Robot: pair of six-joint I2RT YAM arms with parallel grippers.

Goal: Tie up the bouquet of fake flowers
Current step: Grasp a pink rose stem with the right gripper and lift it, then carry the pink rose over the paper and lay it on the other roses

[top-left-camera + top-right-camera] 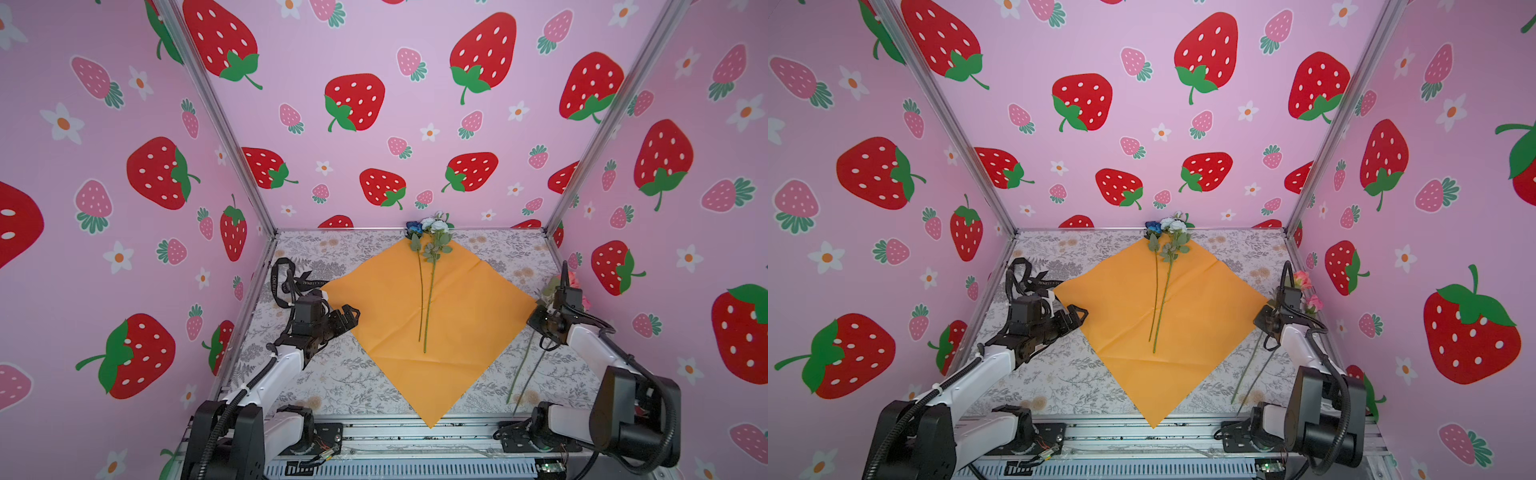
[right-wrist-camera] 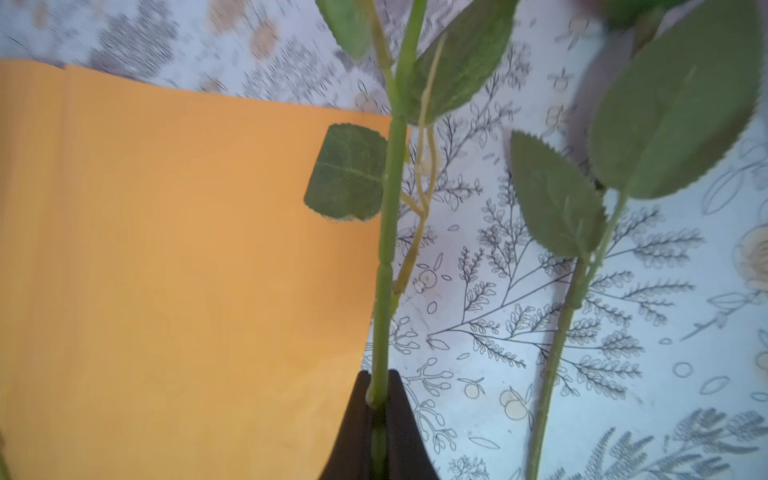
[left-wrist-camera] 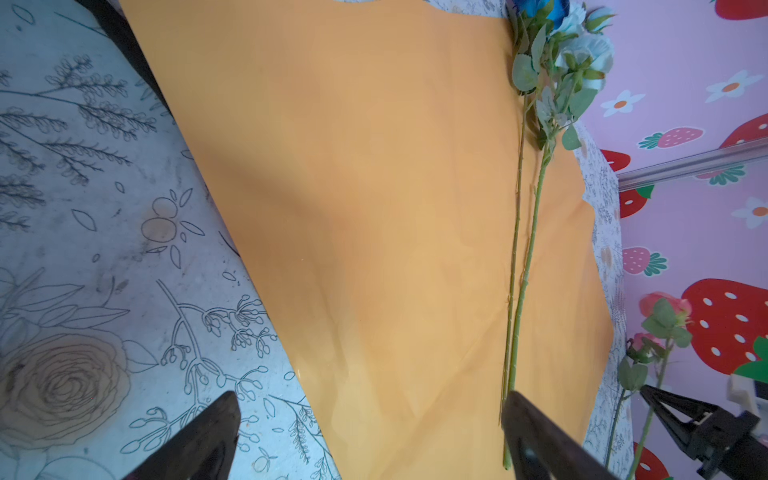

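Gaping at its widest, the left claw (image 3: pixel 372 401) holds nothing. One finger hangs over the flower-printed worktop (image 3: pixel 104 249), the other over the orange paper (image 3: pixel 374 208), its tip crossing in front of the two stems lying there. Behind that arm a black ribbon (image 1: pixel 286 278) lies in a loose heap near the left wall, its pale lettering too small to read. The bouquet of fake flowers (image 1: pixel 430 232) is not gathered: the blue and white blooms rest at the paper's far corner, by the back wall, their stems running down the middle of the sheet. Off the paper's right corner, the right claw (image 2: pixel 379 390) is pinched tight on a pink rose stem (image 2: pixel 388 249), with a second stem (image 2: pixel 557 353) beside it, apart. In both top views its tips are hidden under the wrist, and the pink blooms (image 1: pixel 1302 279) show only partly behind the camera. In the right wrist view the blooms are cut off at the edge.
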